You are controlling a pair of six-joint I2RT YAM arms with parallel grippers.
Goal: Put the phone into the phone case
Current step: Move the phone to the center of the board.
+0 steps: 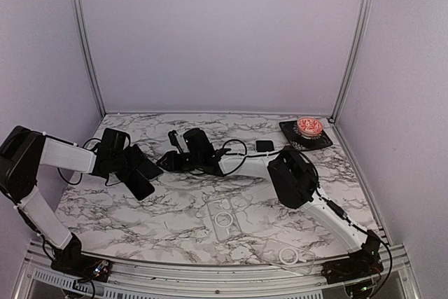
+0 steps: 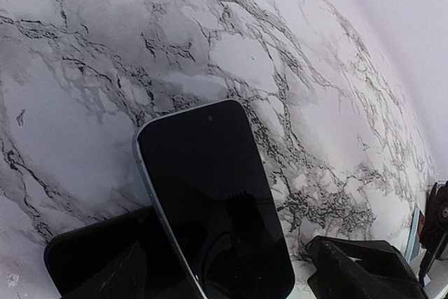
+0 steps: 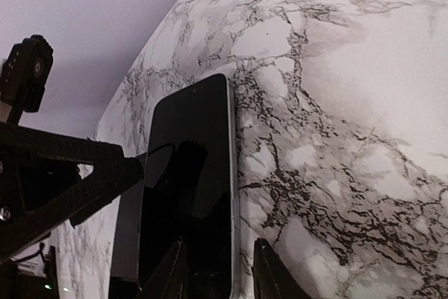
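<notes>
— Where's the case, and what's in anything?

— The clear case (image 1: 224,218) lies flat on the table (image 1: 175,208) in front of the black stand (image 1: 192,152). Right of the stand, a tray (image 1: 290,131) carries a red-and-white bowl (image 1: 309,127).

— The phone?

— The phone (image 2: 210,201) lies left of the stand, between the left gripper's (image 1: 134,166) wide-spread jaws, with gaps on both sides. The right gripper (image 3: 220,274), left of the stand, is half-narrowed astride the same phone's (image 3: 189,180) edge, its fingers apart.
</notes>
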